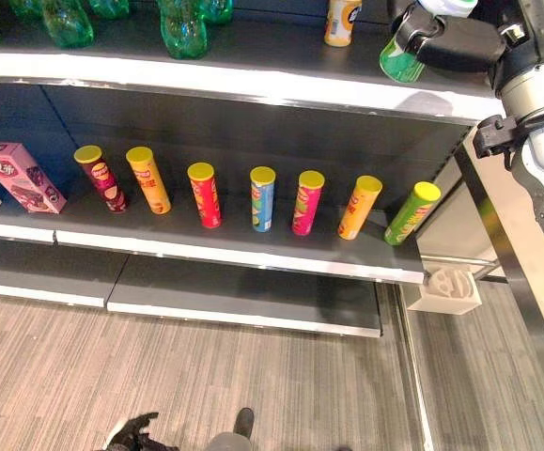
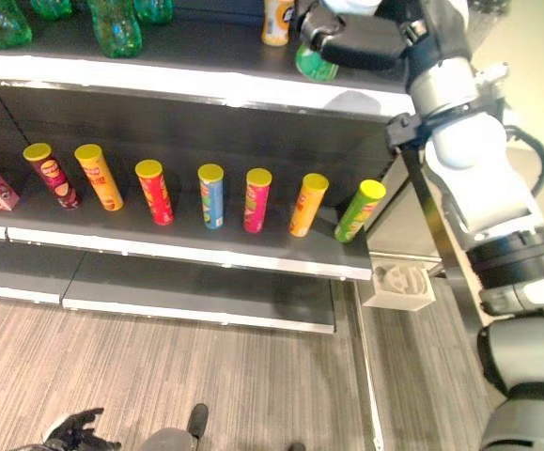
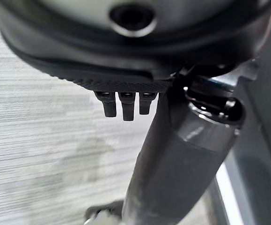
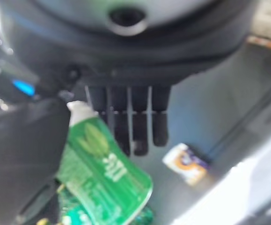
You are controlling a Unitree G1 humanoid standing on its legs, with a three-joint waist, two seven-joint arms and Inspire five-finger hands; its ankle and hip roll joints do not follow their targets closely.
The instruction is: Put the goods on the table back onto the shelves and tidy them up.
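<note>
My right hand is up at the right end of the top shelf, shut on a green bottle with a white cap. In the right wrist view the green bottle lies tilted between the thumb and the fingers, just above the shelf board. A small yellow and white bottle stands on the same shelf, a little left of the hand. My left hand hangs low over the floor at the lower left, with relaxed fingers and nothing in it.
Several green bottles stand at the left of the top shelf. Several crisp tubes stand in a row on the middle shelf, with a pink box at its left end. A white holder hangs by the shelf's right post.
</note>
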